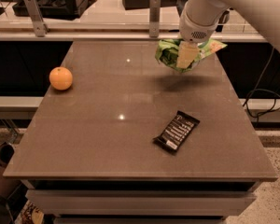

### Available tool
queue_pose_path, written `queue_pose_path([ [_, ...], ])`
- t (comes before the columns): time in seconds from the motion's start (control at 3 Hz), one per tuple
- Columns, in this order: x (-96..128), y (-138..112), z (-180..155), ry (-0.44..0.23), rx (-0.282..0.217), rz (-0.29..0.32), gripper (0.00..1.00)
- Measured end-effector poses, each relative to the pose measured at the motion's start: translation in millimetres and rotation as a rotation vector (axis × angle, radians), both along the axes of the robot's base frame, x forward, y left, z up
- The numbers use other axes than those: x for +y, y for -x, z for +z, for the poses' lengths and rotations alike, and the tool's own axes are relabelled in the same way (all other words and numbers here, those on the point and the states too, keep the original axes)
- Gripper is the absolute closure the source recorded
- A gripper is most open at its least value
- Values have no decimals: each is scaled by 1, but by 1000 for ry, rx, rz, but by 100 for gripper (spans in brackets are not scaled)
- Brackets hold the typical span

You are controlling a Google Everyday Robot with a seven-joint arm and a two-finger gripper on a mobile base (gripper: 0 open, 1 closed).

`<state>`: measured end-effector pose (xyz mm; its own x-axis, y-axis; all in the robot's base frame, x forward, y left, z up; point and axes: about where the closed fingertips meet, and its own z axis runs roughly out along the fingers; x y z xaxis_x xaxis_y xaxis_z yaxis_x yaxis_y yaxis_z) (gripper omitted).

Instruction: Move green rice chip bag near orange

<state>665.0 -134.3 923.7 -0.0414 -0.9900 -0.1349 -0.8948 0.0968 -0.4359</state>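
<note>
The green rice chip bag (170,53) hangs in the air above the far right part of the table, with its shadow on the tabletop below it. My gripper (186,56) comes down from the white arm at the top right and is shut on the bag's middle. The orange (60,78) sits on the table near the left edge, well apart from the bag and to its left.
A flat black candy bar wrapper (176,131) lies on the brown table (107,139) right of centre, toward the front. A rail with two upright posts (154,15) runs along the table's far edge. A cable hangs off to the right.
</note>
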Motion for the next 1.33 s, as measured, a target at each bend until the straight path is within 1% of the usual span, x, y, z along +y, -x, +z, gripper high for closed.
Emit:
queue_pose_path([
  [0.33,22,11,7,-38,2,87,100],
  [0.67,57,24,2,-70,22,203,100],
  [1.0,89,42,-9,-93,48,289,100],
  [1.33,127,68,-19,-90,69,371,100],
])
